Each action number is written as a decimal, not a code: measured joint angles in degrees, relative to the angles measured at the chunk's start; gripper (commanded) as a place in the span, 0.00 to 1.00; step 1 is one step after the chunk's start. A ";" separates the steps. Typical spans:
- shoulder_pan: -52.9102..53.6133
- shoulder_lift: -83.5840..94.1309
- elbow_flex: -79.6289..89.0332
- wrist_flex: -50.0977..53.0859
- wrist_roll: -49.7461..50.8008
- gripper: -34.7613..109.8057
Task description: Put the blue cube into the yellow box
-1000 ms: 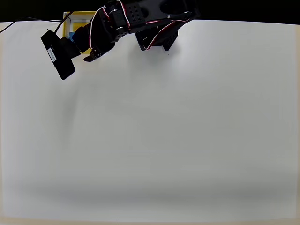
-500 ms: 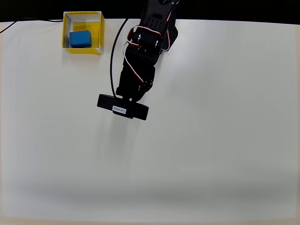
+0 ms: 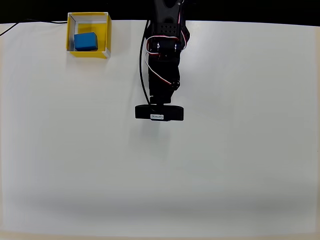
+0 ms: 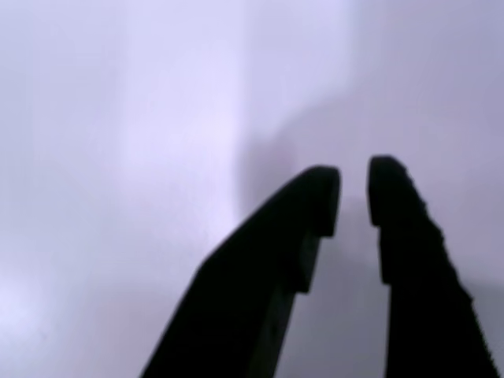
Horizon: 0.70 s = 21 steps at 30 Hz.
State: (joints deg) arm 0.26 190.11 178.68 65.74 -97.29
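The blue cube (image 3: 85,41) lies inside the yellow box (image 3: 89,54) at the table's top left corner in the overhead view, toward the box's left side. My black arm (image 3: 162,65) reaches down from the top centre, well to the right of the box. Its wrist camera (image 3: 159,113) covers the fingers from above. In the wrist view my gripper (image 4: 353,193) hangs over bare white table. Its two dark fingers (image 4: 394,213) stand nearly together with a thin slit between them and nothing held.
A white table (image 3: 200,165) spreads out below and to both sides of the arm. A black cable (image 3: 20,24) runs along the top left edge near the box. The arm's base (image 3: 167,10) sits at the top centre.
The arm swung away from the yellow box toward the table's centre and now points straight down the picture. The blue cube stayed behind in the box.
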 measured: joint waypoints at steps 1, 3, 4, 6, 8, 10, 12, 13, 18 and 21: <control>-0.09 0.00 0.00 1.23 0.18 0.24; -0.97 0.18 0.00 5.01 0.97 0.24; -1.14 0.18 0.00 6.42 1.41 0.24; -2.20 0.18 0.00 9.76 2.81 0.24; -2.90 0.18 0.00 10.99 5.01 0.24; -2.90 0.18 0.00 11.07 5.71 0.24; -2.90 0.18 0.00 11.25 6.06 0.24; -2.90 0.18 0.00 11.34 6.06 0.25; -1.67 0.18 0.00 11.34 6.06 0.25; -1.41 0.18 0.00 11.34 6.06 0.25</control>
State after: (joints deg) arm -1.14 190.28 178.68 77.08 -91.23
